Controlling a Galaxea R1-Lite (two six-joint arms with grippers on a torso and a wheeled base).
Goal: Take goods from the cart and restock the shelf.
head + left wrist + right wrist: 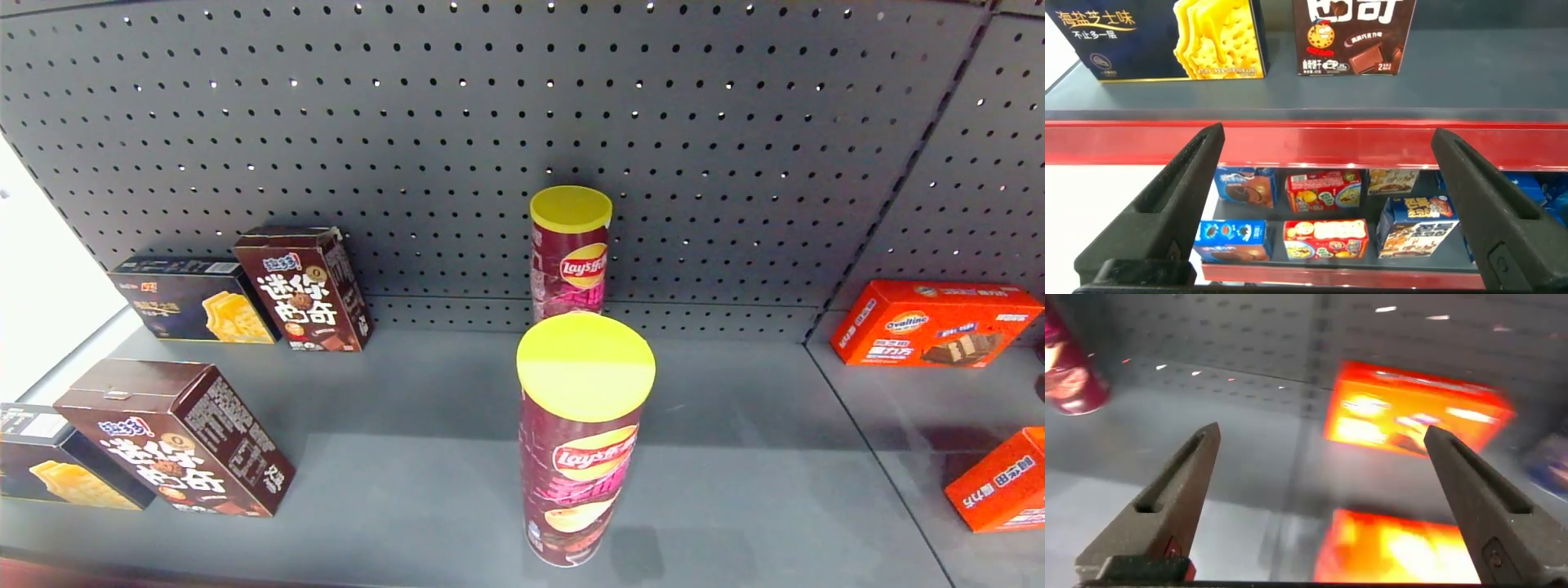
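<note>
The goods are 2 tall maroon cardboard chip cans with flat yellow plastic lids, both upright on the grey metal shelf [424,474]. The front can [581,457] stands at mid-shelf near the front edge. The rear can [570,261] is straight behind it, close against the grey perforated back panel [408,122].

At the shelf's left side are 2 dark brown cardboard biscuit boxes, one in front [175,437] and one behind [304,287]. Beside each is 1 of 2 black cracker boxes [57,469] [192,298]. On the next shelf section to the right lie 2 orange cardboard boxes, one at the back [935,322] and one nearer the front [1000,482].

The left fingers [1167,204] are spread wide and released, grasping nothing, level with the shelf's red front strip [1323,143]. Small blue and red packets [1323,237] sit on a lower shelf beyond.

The right fingers [1176,490] are likewise spread wide, touching nothing, over the grey shelf with the blurred orange boxes ahead.
</note>
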